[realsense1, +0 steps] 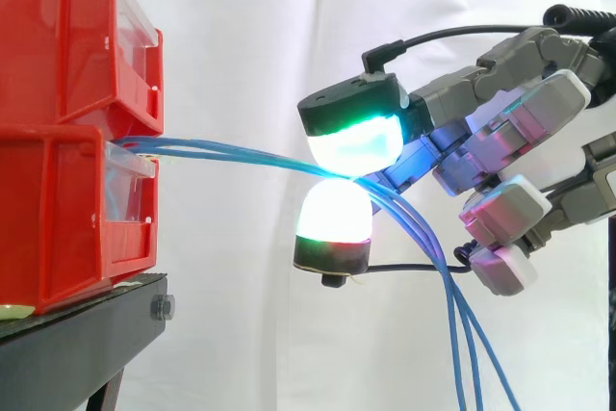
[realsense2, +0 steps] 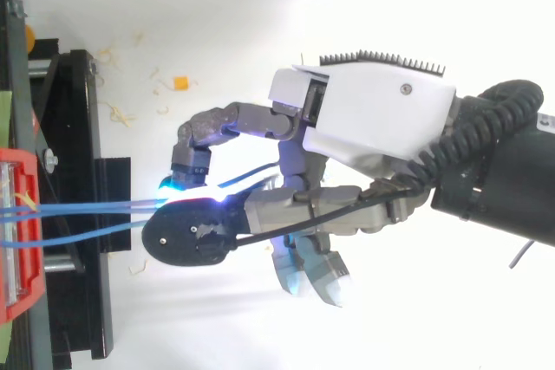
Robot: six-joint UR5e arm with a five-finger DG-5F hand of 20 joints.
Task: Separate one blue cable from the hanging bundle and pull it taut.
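- Seemingly the task is sitting at its middle: the hand (realsense1: 510, 122) is pinching the blue cables (realsense1: 231, 154) between two glowing fingertips (realsense1: 356, 144), one pressing from above and one from below. Its other fingers are curling loosely behind, holding nothing.
- Whether one cable is being gripped alone, I cannot tell. In the side view several strands are crossing the pinch together, so the separating is looking unfinished.
- Ahead of the fingertips, the strands are running nearly level to the red bins (realsense1: 58, 141), which are sitting on a black stand (realsense1: 87, 320). They are bowing slightly rather than stretching dead straight, so the pulling taut is probably not yet done.
- Behind and below the pinch, the same strands are dropping slack under the hand.
- From above, the strands are fanning a little apart ahead of the hand (realsense2: 364, 110), with one lying off to the side of the others.
- The cables are looking thin, smooth and bright blue, bending softly with no kinks.
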